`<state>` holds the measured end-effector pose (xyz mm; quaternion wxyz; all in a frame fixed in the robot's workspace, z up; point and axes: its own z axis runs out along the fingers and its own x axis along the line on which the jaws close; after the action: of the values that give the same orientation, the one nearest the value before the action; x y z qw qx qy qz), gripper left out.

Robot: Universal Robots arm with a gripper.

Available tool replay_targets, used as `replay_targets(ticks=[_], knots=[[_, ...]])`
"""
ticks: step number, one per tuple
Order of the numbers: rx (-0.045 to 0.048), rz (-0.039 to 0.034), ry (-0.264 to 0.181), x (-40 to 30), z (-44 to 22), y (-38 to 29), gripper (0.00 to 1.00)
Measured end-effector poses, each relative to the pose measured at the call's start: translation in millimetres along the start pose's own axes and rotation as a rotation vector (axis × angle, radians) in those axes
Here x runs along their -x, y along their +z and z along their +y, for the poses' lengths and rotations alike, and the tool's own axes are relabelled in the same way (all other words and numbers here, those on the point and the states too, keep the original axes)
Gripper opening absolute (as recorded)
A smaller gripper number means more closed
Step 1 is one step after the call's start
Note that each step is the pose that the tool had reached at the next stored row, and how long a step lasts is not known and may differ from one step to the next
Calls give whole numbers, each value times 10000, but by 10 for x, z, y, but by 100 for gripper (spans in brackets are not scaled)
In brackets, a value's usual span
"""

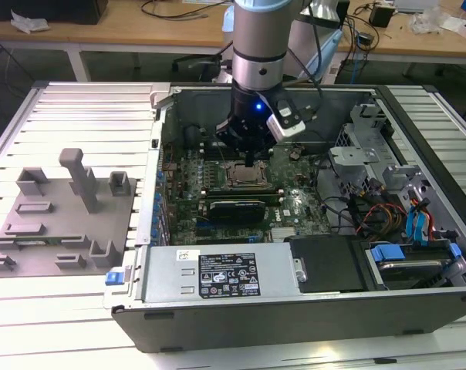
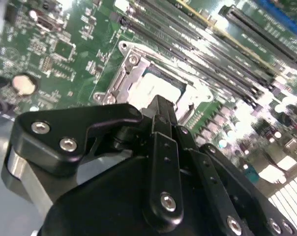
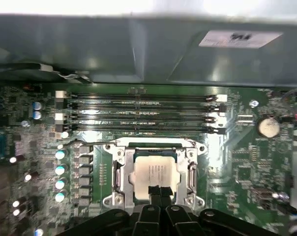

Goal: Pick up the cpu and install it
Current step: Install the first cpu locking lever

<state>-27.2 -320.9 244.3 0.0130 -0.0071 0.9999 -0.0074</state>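
1. Seating looks to be the step in hand. The small, flat, square cpu with its pale silvery metal top (image 3: 156,172) lies inside the dark square socket frame with a metal rim (image 3: 120,169). The frame sits on the green motherboard (image 3: 237,162) within the open dark grey computer case (image 1: 217,331).
2. The black two-fingered gripper (image 3: 161,190) hangs directly over one edge of the cpu, its fingertips drawn together and gripping nothing. Whether they touch the metal top I cannot tell.
3. Any further move, I judge, calls for straight vertical travel, since the frame's rim and the long black memory slots (image 3: 138,113) sit close by.
4. The cpu lies flat, metal top upward. It is near-square, so no long axis stands out. Its sides run parallel to the frame and the slots.
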Motion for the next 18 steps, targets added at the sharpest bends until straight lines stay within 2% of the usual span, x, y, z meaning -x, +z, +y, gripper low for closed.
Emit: replay_targets(ticks=[3, 4, 6, 7, 10, 12, 15, 16, 17, 18], knots=[[1, 0, -1, 4, -2, -156, 11], [-1, 2, -1, 7, -4, -255, 11], [1, 2, -1, 9, -5, -324, 11], [0, 4, -2, 10, -5, -347, 11], [1, 6, -1, 8, -5, -347, 11], [-1, 5, -4, -33, -5, -348, 11], [-1, -21, -1, -179, -3, -350, 11], [-1, -36, -3, -250, -2, -352, 11], [0, -62, -1, -383, 0, -354, 11], [-1, -77, -1, -456, 1, -356, 11]])
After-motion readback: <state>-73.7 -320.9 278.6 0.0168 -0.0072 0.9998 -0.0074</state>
